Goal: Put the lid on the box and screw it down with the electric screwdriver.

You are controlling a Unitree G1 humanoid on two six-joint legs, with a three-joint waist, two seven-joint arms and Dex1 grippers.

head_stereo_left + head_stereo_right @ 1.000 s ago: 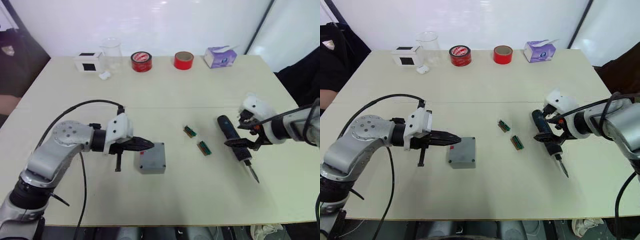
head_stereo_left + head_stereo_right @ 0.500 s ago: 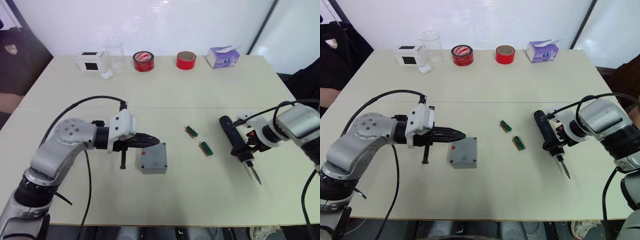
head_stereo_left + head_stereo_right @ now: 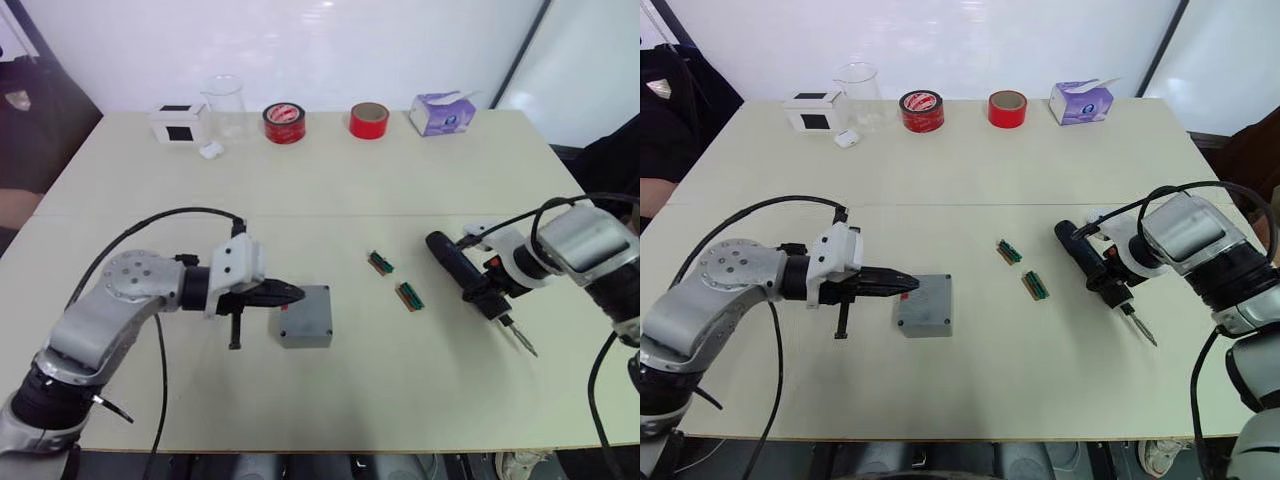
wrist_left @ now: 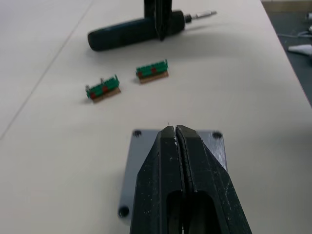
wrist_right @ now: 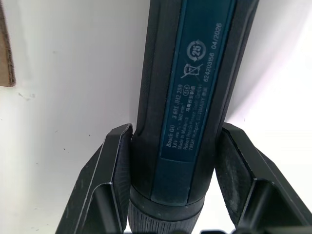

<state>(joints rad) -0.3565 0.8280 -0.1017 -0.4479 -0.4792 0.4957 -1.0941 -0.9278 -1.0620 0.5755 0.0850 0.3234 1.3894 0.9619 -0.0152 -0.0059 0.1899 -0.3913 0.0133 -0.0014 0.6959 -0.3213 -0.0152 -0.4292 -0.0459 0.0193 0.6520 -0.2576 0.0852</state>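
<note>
Screwdriver (image 3: pixel 1095 266) in right pincer (image 3: pixel 1110 272)

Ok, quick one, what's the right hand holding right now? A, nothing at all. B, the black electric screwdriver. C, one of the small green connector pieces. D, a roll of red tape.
B: the right hand has a finger on each side of the electric screwdriver, whose labelled black body sits between the fingers in the right wrist view.
</note>
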